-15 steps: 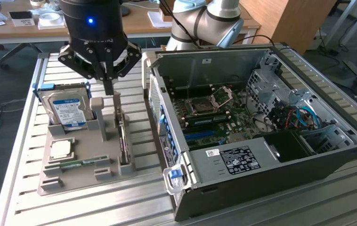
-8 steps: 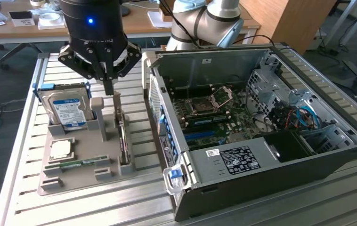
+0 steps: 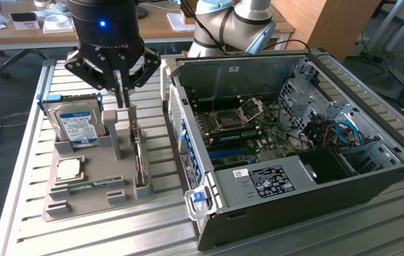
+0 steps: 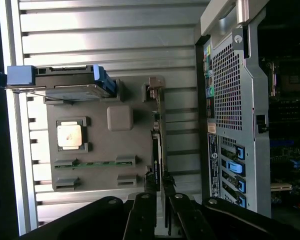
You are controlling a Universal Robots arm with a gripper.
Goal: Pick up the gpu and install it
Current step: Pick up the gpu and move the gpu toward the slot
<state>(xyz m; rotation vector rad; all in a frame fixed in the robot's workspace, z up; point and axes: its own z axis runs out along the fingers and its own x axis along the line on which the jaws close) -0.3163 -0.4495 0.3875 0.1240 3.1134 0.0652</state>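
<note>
The gpu (image 3: 139, 156) stands on its long edge in a slot of the grey holder (image 3: 88, 205), a thin dark card with a metallic edge. In the wrist view the gpu (image 4: 157, 142) shows edge-on. My gripper (image 3: 123, 104) hangs straight down just above the card's far end, by the holder's tall post. Seen from the wrist, the gripper (image 4: 160, 198) has its two black fingers (image 4: 142, 212) a narrow gap apart, and the card's near end lines up with that gap. The fingers hold nothing.
In the same holder sit a blue-labelled hard drive (image 3: 78, 125), a CPU (image 3: 69, 169) and a RAM stick (image 3: 88, 185). The open PC case (image 3: 372, 176) lies to the exterior view's right, its motherboard (image 3: 248, 133) exposed. The slatted metal table (image 3: 116, 234) carries everything.
</note>
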